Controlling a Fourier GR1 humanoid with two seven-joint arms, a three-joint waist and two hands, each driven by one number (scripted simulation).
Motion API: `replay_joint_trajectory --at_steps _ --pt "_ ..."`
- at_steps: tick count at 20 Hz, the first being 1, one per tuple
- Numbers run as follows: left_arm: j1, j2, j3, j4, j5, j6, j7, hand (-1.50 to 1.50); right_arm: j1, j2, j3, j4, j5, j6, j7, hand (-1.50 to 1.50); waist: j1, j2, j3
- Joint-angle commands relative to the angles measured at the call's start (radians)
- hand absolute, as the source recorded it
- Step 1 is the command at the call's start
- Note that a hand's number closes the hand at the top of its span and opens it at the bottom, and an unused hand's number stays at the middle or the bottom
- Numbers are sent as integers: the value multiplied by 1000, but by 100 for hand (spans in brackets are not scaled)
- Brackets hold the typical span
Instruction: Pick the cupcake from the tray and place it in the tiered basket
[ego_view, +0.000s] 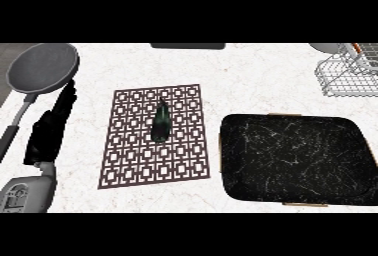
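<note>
The black marbled tray (295, 160) lies at the right, and nothing shows on its surface. No cupcake is clearly visible anywhere. The white wire tiered basket (347, 75) stands at the far right corner; a pale rounded shape (328, 47) and an orange strip sit at its top edge, too cut off to identify. My left hand (50, 132) rests at the left edge with straight fingers pointing away from me, holding nothing. Its grey forearm (26, 192) enters from the lower left. My right hand does not show.
A brown lattice mat (155, 137) lies in the middle with a dark green elongated object (161, 122) on it. A grey frying pan (40, 67) sits at the far left, its handle running toward me beside my left hand. A dark slab (188, 45) touches the far edge.
</note>
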Motion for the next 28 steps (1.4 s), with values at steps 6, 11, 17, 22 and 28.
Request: replay_joint_trajectory --at_steps 6,11,17,22,28 --pt "-20 -16 -10 38 -19 5 -33 0 -114 -103 -25 434 138 -215 -236 150 5 5 0" --pt "40 -47 -23 12 -30 26 -40 0 -148 -122 -38 590 131 -206 -372 150 2 1 1" --pt "-19 -19 7 51 -12 0 -26 0 -167 -129 -84 757 96 -207 -511 150 3 5 1" --pt "4 -33 -1 39 -26 17 -51 0 -233 -105 -130 872 54 -86 -431 150 12 8 1" --pt "-16 0 16 12 2 -30 -14 0 -248 -178 -188 959 16 -44 -466 -150 17 9 2"
